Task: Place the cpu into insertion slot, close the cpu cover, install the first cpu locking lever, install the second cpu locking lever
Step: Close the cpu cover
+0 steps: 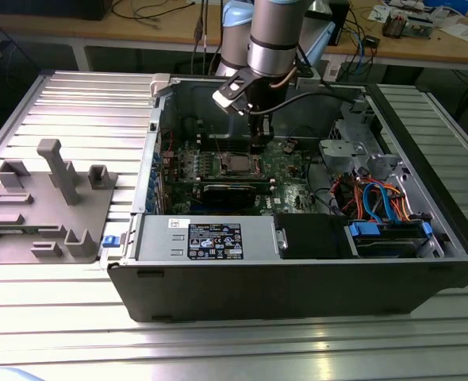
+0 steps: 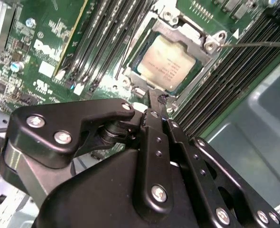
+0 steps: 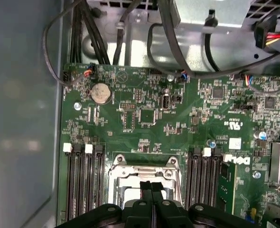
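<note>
1. Gripper (image 2: 158, 101): fingers clenched on nothing, tips at the edge of the cover (image 2: 192, 37), apparently to push rather than grasp.
2. Cpu (image 2: 167, 61): seated in the slot (image 2: 180, 89), cover lying flat over it.

cpu (image 2: 167, 61) in insertion slot (image 2: 133, 72), cpu cover (image 2: 190, 34) on top, memory slots (image 2: 107, 33) on both sides

open computer case (image 1: 297, 286), grey fixture (image 1: 47, 208), coin battery (image 3: 101, 93)

arm (image 1: 272, 40): upright, at far side of scene | wrist: vertical | claw (image 1: 257, 144): pointing straight down | fingers (image 2: 153, 121): pressed together, tips touching
</note>
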### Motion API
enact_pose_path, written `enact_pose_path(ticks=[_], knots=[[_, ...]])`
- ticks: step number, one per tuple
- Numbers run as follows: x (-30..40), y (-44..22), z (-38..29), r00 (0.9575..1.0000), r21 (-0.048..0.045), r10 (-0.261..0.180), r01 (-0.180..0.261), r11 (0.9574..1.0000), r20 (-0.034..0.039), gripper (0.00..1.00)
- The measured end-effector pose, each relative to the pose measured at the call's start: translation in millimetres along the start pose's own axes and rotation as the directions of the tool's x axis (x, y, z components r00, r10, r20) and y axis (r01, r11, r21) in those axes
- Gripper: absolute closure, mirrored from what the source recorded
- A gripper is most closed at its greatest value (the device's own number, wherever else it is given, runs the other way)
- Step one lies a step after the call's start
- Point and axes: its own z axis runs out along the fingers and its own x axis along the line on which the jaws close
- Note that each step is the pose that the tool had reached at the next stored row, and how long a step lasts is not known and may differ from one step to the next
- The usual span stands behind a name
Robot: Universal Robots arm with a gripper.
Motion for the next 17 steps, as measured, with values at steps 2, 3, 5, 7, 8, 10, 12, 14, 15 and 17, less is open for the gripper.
enact_pose_path(ticks=[2,3,5,7,8,10,12,14,15,17], knots=[[0.1,-0.2,1.2,1.0,0.0199,-0.001,0.001,0.9998,-0.0008,0.89],[0.1,-1.1,1.5,1.0,0.0223,-0.001,0.001,0.9998,-0.0008,0.89],[0.4,-5.8,2.6,1.0,0.0224,-0.001,0.001,0.9997,-0.001,0.89],[0.6,-8.9,3.8,1.0,0.0224,-0.001,0.001,0.9997,-0.0009,0.89],[0.7,-9.8,4.5,1.0,0.0224,-0.001,0.001,0.9997,-0.001,0.89],[1.0,-12.5,7.1,1.0,0.0224,-0.001,0.001,0.9997,-0.001,0.89],[1.3,-14.5,10.8,1.0,0.0224,-0.001,0.001,0.9997,-0.001,0.89],[1.5,-16.6,14.1,1.0,0.0223,-0.001,0.001,0.9998,-0.001,0.89],[1.7,-17.8,15.2,1.0,0.0223,-0.001,0.001,0.9998,-0.001,0.89],[2.0,-21.9,17.0,1.0,0.0223,-0.001,0.001,0.9998,-0.001,0.89]])
